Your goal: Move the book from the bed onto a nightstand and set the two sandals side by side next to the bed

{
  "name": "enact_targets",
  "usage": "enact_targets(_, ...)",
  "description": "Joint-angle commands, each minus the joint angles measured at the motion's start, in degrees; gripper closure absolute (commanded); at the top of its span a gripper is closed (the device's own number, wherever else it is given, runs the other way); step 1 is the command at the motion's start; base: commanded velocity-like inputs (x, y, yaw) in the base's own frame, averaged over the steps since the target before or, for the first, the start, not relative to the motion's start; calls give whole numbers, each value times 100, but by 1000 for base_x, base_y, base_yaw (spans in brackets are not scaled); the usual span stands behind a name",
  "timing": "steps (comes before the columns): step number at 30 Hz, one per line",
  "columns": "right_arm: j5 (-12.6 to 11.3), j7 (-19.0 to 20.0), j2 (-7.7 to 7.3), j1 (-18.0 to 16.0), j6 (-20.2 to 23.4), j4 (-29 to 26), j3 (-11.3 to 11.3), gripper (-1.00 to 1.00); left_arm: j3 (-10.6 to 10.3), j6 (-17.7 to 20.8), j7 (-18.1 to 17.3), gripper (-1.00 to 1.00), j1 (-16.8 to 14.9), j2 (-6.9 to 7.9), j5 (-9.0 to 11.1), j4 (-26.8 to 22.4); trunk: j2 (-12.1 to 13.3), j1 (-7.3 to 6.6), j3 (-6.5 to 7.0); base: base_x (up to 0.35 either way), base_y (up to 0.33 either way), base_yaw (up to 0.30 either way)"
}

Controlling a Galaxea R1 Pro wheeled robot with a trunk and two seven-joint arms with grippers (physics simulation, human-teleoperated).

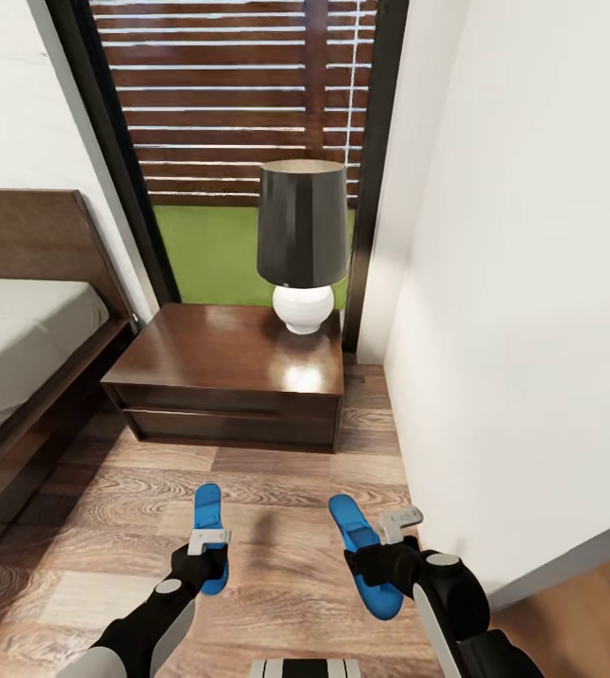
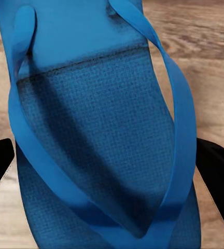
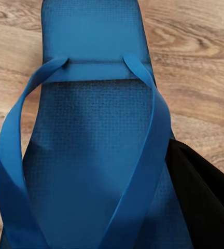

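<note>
Left gripper [image 1: 207, 557] grasps one flat bright-blue sandal [image 1: 210, 532], right gripper [image 1: 377, 557] the other [image 1: 361, 551], over the wood-plank floor [image 1: 277, 490], well apart. Risk: uneven release leaving the pair splayed, not adjacent.

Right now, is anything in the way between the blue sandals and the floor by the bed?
Nothing visible. Each gripper, left gripper and right gripper, is at a sandal; only bare floor lies toward the bed.

Lamp [image 1: 302, 240] on nightstand [image 1: 234, 372], bed [image 1: 23, 339] left, sandals [image 1: 209, 537] before.
</note>
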Motion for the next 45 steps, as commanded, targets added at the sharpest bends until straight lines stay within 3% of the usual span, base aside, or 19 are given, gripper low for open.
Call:
enact_targets(1,8,20,8,-3,30,-4,0,100,-49,-29,39,100,-2,6,48,-11,0,-3,18,0,0,0)
enact_targets(6,7,21,17,-3,57,0,1,100,-50,-52,41,100,2,2,48,-33,0,-3,18,0,0,0)
enact_targets(42,-1,21,19,-3,54,12,11,100,-52,-50,38,100,3,2,48,-38,48,-96,816,0,0,0)
enact_targets(45,-1,21,19,-3,54,12,11,100,-54,-56,39,100,4,4,48,-43,48,-96,816,0,0,0)
